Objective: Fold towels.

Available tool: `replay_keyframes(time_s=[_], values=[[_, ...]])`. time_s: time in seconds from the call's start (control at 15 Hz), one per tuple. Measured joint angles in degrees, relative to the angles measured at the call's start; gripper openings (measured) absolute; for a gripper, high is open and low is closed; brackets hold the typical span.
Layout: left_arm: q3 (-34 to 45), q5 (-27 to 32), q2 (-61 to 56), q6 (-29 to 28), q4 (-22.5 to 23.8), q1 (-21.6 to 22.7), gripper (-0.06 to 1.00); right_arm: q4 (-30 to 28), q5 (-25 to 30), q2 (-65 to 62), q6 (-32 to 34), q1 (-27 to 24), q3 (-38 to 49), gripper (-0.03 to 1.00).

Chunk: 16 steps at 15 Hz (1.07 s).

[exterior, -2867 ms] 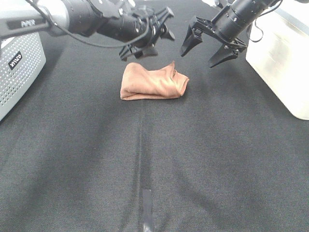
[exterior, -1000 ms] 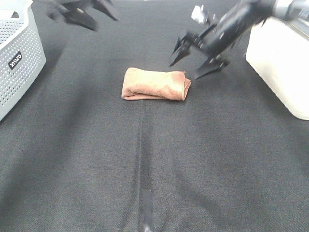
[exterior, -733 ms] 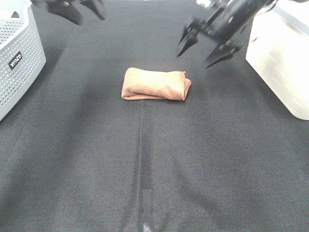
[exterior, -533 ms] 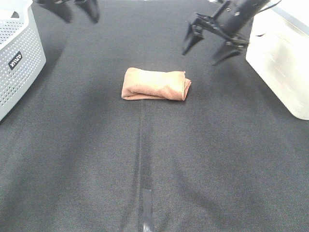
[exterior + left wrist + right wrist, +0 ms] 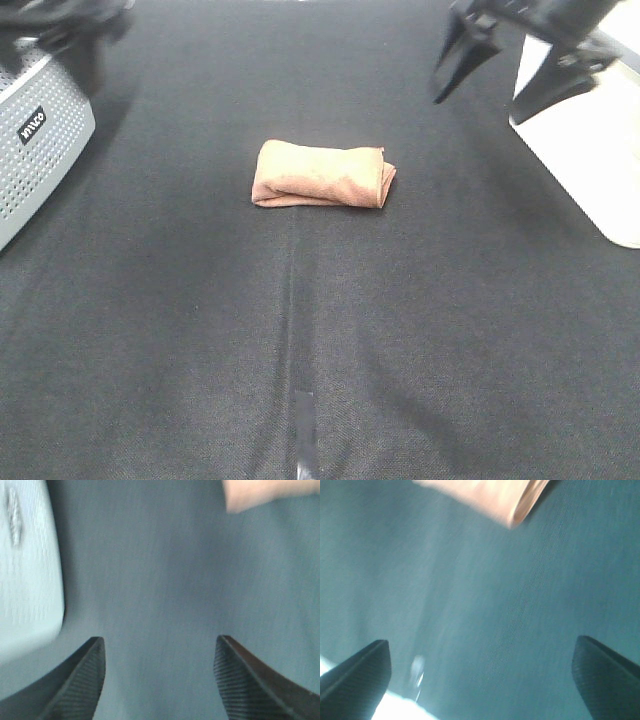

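The towel (image 5: 322,176) lies folded into a small brown bundle on the black cloth (image 5: 300,330), touched by neither gripper. Its folded edges face the white bin (image 5: 590,150) side, and its long sides run across the exterior view.

The right gripper (image 5: 510,62) hangs above the cloth with its two dark fingers spread wide and nothing between them. The towel sits well apart from it, toward the middle of the cloth and nearer the camera. The white bin stands just beside this gripper, and one finger shows against the bin's wall. In the right wrist view the fingertips (image 5: 357,672) frame bare black cloth, and a corner of the towel (image 5: 495,497) shows far ahead of them, blurred.

The left gripper (image 5: 160,680) is also released: its ribbed fingers (image 5: 82,675) stand apart with only black cloth between them. In the exterior view this arm (image 5: 60,20) is a dark blur at the far corner, over the grey perforated basket (image 5: 40,130). The towel is well apart from this gripper too; in the left wrist view only a pale, blurred edge of the towel (image 5: 265,492) appears, far beyond the fingertips and off to one side. The basket's wall (image 5: 25,580) lies close beside one finger in that view.

A pale strip (image 5: 303,430) runs along the cloth's centre line, on the near side of the towel.
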Motion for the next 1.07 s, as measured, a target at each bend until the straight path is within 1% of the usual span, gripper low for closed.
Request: replay_keyframes(time_s=[0.07, 0.27, 0.4, 0.53, 0.67, 0.8, 0.93, 1.07], values=[[4.2, -0.1, -3.6, -0.7, -0.1, 0.0, 0.61, -0.2, 0.0, -3.6, -0.1, 0.1, 2.6, 0.92], [20.2, -1.9, -18.5, -2.7, -0.9, 0.0, 0.61, -0.8, 0.1, -14.8, -0.1, 0.1, 11.5, 0.92], [30.4, -3.4, -29.7, -2.8, -2.2, 0.0, 0.61, -2.3, 0.1, -24.6, -0.1, 0.1, 19.1, 0.92], [39.1, -3.6, -42.1, -2.9, -2.3, 0.0, 0.61, -5.0, 0.1, -35.7, -0.1, 0.1, 27.2, 0.92], [44.9, -3.4, -54.8, -2.9, -3.5, 0.0, 0.61, -7.3, 0.2, -45.9, -0.1, 0.1, 35.2, 0.92], [48.8, -3.5, -67.6, -2.2, -5.1, 0.0, 0.61, -9.1, 0.2, -57.2, 0.0, 0.1, 42.7, 0.92], [50.8, -4.4, -78.1, -0.1, -6.4, 0.0, 0.61, -10.3, 0.3, -68.8, 0.1, 0.1, 49.1, 0.92], [52.8, -4.8, -86.6, 2.9, -7.2, 0.0, 0.61, -12.0, 0.4, -79.6, 0.1, 0.1, 53.5, 0.92]])
